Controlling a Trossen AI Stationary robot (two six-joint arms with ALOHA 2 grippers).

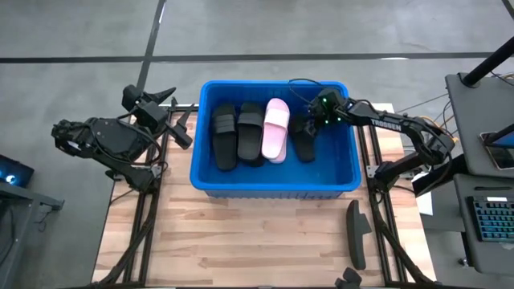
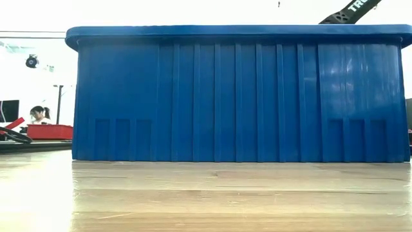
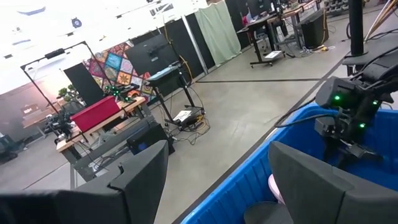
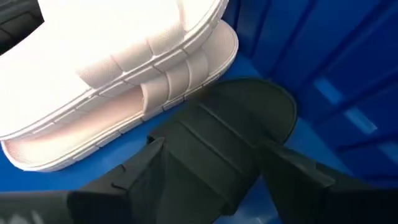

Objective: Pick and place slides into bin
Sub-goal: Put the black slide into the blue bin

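The blue bin (image 1: 277, 181) stands in the middle of the wooden table. On its floor lie two black slides (image 1: 224, 136) (image 1: 250, 132), a pink slide (image 1: 275, 128) and another black slide (image 1: 303, 138), side by side. My right gripper (image 1: 321, 111) reaches down into the bin's far right corner. In the right wrist view it is open (image 4: 214, 144), with a finger on either side of that black slide (image 4: 249, 106), which lies flat beside the pink slide (image 4: 124, 68). My left gripper (image 3: 217, 186) is open and holds nothing. It hangs level, just outside the bin's left wall (image 1: 173, 120).
The bin's ribbed near wall (image 2: 238, 96) fills the low view. A dark, narrow object (image 1: 356, 233) lies on the table near the right front. Dark frame rails (image 1: 144, 217) run along both sides of the table. A person (image 2: 38, 115) sits far off in the room.
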